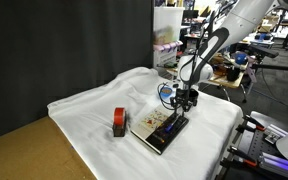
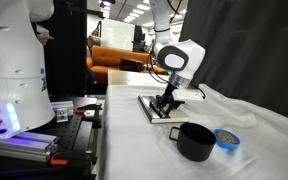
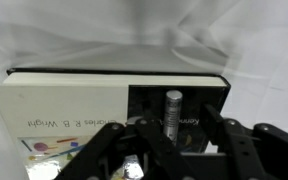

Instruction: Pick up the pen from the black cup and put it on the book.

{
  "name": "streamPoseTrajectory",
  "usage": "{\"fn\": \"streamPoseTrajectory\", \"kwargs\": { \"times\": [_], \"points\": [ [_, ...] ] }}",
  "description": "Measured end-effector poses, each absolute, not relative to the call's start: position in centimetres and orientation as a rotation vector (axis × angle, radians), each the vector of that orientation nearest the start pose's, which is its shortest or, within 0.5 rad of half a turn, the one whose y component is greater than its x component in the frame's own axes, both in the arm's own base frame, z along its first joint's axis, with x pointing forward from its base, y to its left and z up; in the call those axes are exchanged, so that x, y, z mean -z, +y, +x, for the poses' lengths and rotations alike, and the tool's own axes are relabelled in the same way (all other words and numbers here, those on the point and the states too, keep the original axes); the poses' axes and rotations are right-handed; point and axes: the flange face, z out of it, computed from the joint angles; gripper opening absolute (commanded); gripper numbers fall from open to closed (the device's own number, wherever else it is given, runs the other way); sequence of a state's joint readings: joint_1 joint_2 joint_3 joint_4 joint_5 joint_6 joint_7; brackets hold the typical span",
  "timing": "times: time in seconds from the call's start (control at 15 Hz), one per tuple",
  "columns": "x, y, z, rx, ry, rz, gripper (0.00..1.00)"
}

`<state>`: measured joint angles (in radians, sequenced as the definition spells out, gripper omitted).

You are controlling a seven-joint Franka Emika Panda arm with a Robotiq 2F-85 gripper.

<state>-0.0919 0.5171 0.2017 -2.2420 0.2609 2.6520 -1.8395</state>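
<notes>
One step is in hand: release of the pen [image 3: 173,106] onto the book [image 3: 69,112]. The cup stage appears done; the black cup [image 2: 195,142] stands on the white cloth [image 2: 264,120], well apart from the arm and just beside a small blue bowl [image 2: 225,138]; nothing protrudes from it.

Location of the pen: in the wrist view it shows as a short grey stick between the fingers [image 3: 134,145], over the dark part of the cover near the far edge of the book; whether its lower end rests on the cover cannot be told.

State of the gripper [image 3: 174,140]: jaws partly apart, wider than the pen, with a dark gap on each side of it; the pen appears free of the pads, though contact on a hidden face cannot be ruled out.

In an exterior view the gripper [image 1: 185,101] hangs low over the book [image 1: 162,130]; a red-and-black block [image 1: 120,122] sits on the cloth near the book, clear of the work.

Recommended procedure, as a judgement:
1. Widen the jaws fully before any arm motion; a partial opening may drag the pen along.
2. Check that the pen lies flat on the cover; a round pen near an edge may roll off onto the cloth.
3. Lift straight up, with no sideways travel, until the fingers clear the pen; a sideways brush may flick it off the cover.
4. Keep the wrist level during the lift.
</notes>
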Motion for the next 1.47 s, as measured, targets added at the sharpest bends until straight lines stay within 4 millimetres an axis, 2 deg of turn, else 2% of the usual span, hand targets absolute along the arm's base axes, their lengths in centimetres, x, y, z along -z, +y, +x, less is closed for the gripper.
{"fn": "streamPoseTrajectory", "kwargs": {
  "times": [0.13, 0.2, 0.93, 1.13, 1.33, 1.47],
  "points": [
    [-13.0, 5.6, 52.2, -0.155, 2.508, 2.229, 0.96],
    [-13.0, 5.5, 52.2, -0.156, 2.507, 2.231, 0.99],
    [-14.1, 4.2, 53.9, -0.191, 2.475, 2.216, 1.00],
    [-15.6, 4.3, 55.5, -0.245, 2.456, 2.181, 1.00],
    [-18.4, 4.7, 57.3, -0.315, 2.434, 2.124, 1.00],
    [-19.8, 4.8, 57.8, -0.339, 2.423, 2.104, 1.00]
  ]
}}
